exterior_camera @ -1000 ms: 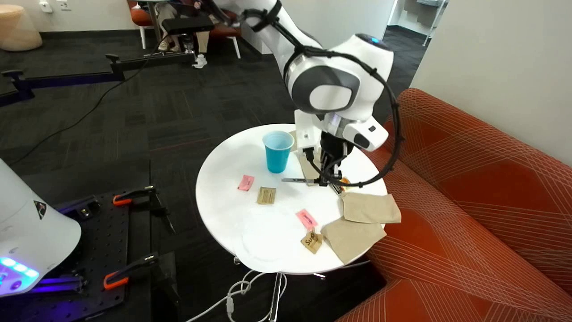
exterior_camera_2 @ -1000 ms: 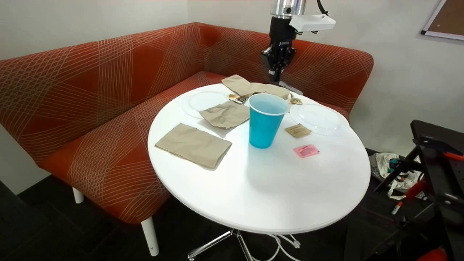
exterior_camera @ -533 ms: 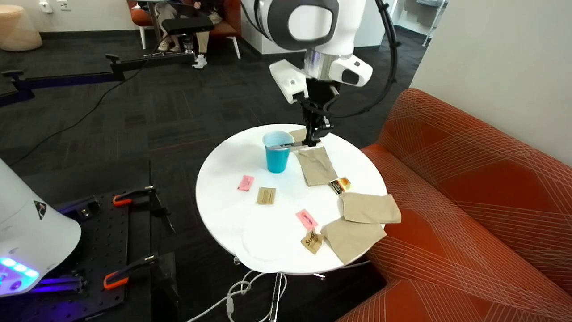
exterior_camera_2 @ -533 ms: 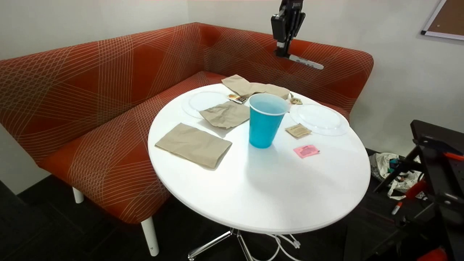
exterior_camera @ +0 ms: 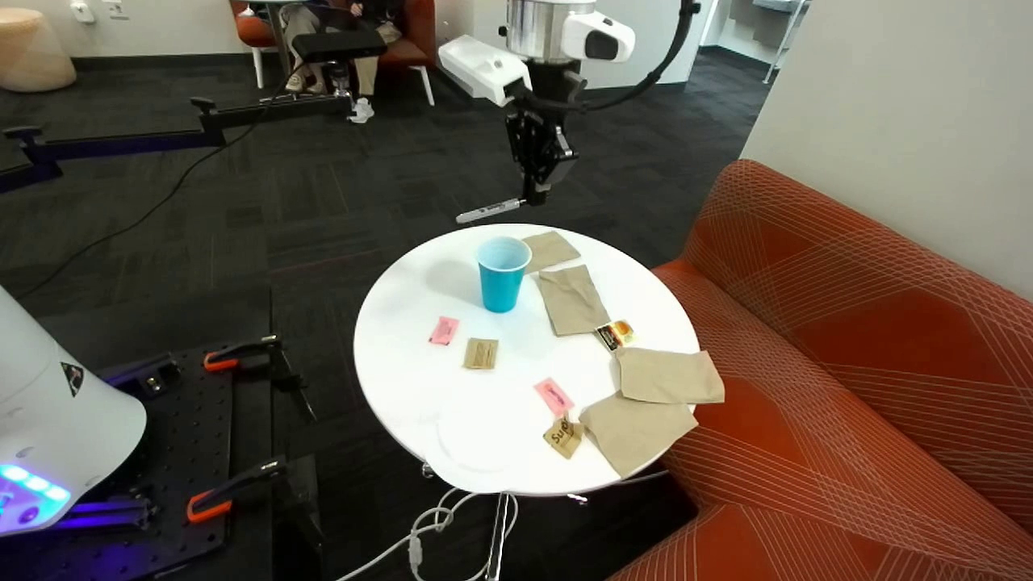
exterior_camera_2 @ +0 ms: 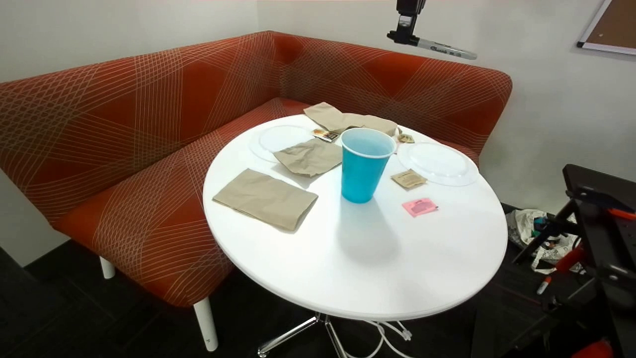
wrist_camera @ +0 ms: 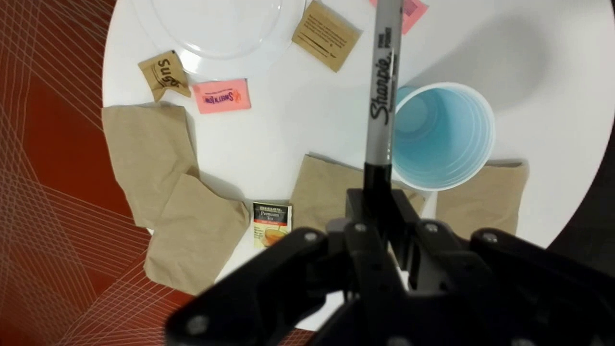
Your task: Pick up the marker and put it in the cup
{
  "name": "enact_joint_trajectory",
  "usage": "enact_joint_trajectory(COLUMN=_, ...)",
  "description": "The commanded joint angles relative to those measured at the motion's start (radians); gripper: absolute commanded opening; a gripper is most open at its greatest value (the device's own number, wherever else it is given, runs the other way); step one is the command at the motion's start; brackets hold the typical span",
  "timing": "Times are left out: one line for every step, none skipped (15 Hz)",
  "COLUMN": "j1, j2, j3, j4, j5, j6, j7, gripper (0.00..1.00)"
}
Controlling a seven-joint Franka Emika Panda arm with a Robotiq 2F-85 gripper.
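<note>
- Marker (wrist_camera: 382,86), grey with a black end (wrist_camera: 377,174): gripped by that end and held aloft; apart from the light blue cup (exterior_camera: 501,282), which is stood upright on the far half of the white table (exterior_camera: 403,363) in an exterior view.
- Gripper (exterior_camera_2: 403,37): jaws spaced only the marker's thickness apart, black end pinched between; remainder projected sideways.
- Long axis: nearly level, slightly tilted; free end (exterior_camera: 470,216) set lower and directed left in an exterior view.
- Wrist view alone: "FINE POINT" lettering rendered legible; cup's inside floor exposed.
- Robot base (exterior_camera: 64,428): shown at the left, in an exterior view alone.
- Tan framed board (exterior_camera_2: 613,30): shown at the far right, in an exterior view alone.
</note>
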Motion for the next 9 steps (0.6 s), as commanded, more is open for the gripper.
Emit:
enact_joint_trajectory(j1=-0.003, j2=0.004, j3=0.002, j4=0.002, j5=-0.001, j6=-0.002, j7=0.001, gripper=0.15)
enact_joint_trajectory(j1=-0.005, j2=0.009, j3=0.001, j4=0.002, j5=-0.001, j6=-0.002, j7=0.001, gripper=0.15)
enact_joint_trajectory(j1=-0.005, j2=0.013, j3=0.001, j4=0.002, j5=-0.001, j6=-0.002, j7=0.001, gripper=0.15)
enact_joint_trajectory(j1=-0.005, j2=0.015, j3=0.001, j4=0.002, j5=-0.001, j6=-0.001, j7=0.001, gripper=0.15)
enact_joint_trajectory(j1=-0.005, j2=0.016, j3=0.0, j4=0.002, j5=-0.001, j6=-0.001, j7=0.001, gripper=0.15)
enact_joint_trajectory(j1=-0.005, j2=0.016, j3=0.001, j4=0.002, j5=-0.001, j6=-0.001, j7=0.001, gripper=0.15)
enact_joint_trajectory(j1=-0.005, j2=0.016, j3=0.001, j4=0.002, j5=-0.001, j6=-0.001, j7=0.001, gripper=0.15)
enact_joint_trajectory(j1=-0.005, j2=0.016, j3=0.001, j4=0.002, j5=-0.001, j6=-0.001, j7=0.001, gripper=0.15)
enact_joint_trajectory(j1=-0.005, j2=0.016, j3=0.001, j4=0.002, j5=-0.001, j6=-0.001, j7=0.001, gripper=0.15)
